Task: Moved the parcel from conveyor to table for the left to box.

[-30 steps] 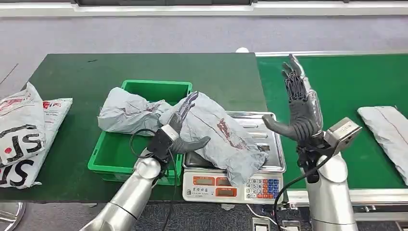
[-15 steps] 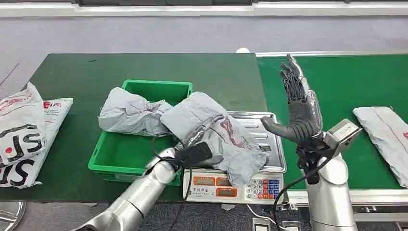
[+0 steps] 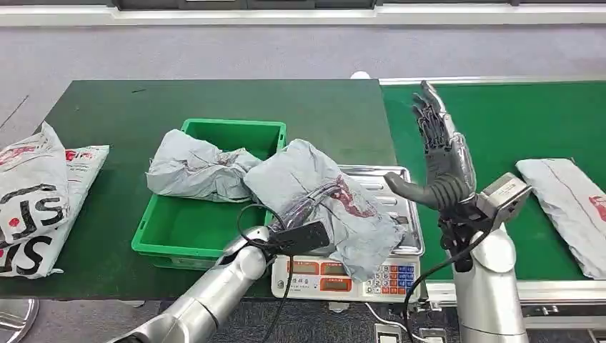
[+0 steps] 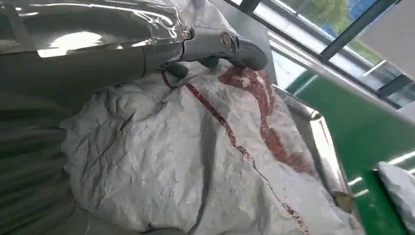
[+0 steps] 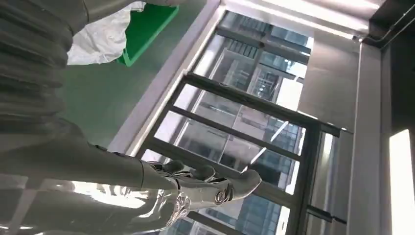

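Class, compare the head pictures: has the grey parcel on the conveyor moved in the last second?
Yes. The grey parcel has slid leftward along the conveyor, toward the scale, which stays fixed.

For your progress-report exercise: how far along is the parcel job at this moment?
Done: one grey parcel lies over the green box. In hand: the left hand is on top of a second parcel on the scale; its grip is hidden. Left: boxing it, then the parcel on the conveyor. The right hand is raised, open.

Crumpled grey parcel [image 3: 325, 204] covers the scale [image 3: 400, 214]; green bin [image 3: 214, 214] crowds its left side.
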